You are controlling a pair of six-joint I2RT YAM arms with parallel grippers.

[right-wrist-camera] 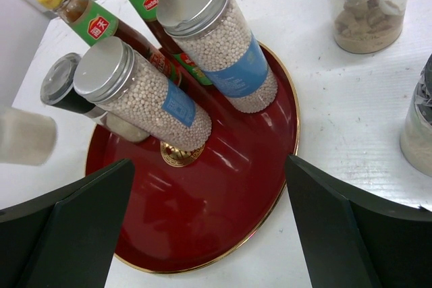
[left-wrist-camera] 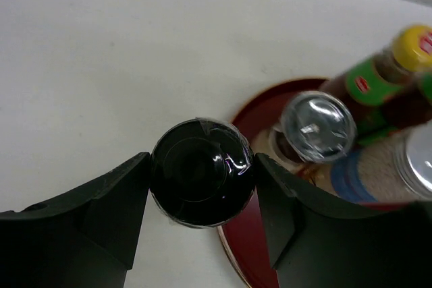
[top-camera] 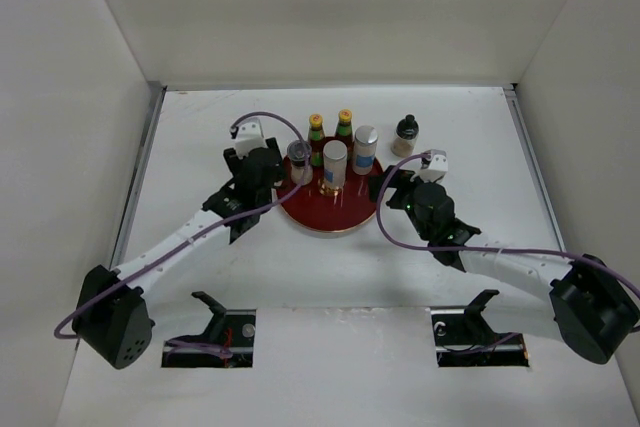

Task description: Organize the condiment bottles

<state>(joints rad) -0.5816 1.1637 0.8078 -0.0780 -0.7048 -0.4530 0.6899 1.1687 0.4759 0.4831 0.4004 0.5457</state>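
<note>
L tool (left-wrist-camera: 202, 166) grips round glossy black-capped jar (left-wrist-camera: 202, 187); R tool (right-wrist-camera: 208, 165) wide over shiny red tray (right-wrist-camera: 223, 241).

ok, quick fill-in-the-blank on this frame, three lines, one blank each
The left gripper clamps a jar whose cap is ___.
The tray under the two shakers is ___.
The sauce bottles with yellow caps number ___.
Missing: black; red; two.

White-and-black arms (top-camera: 170, 252) carry looping purple cables (top-camera: 265, 114) and matte black jaws.
</note>
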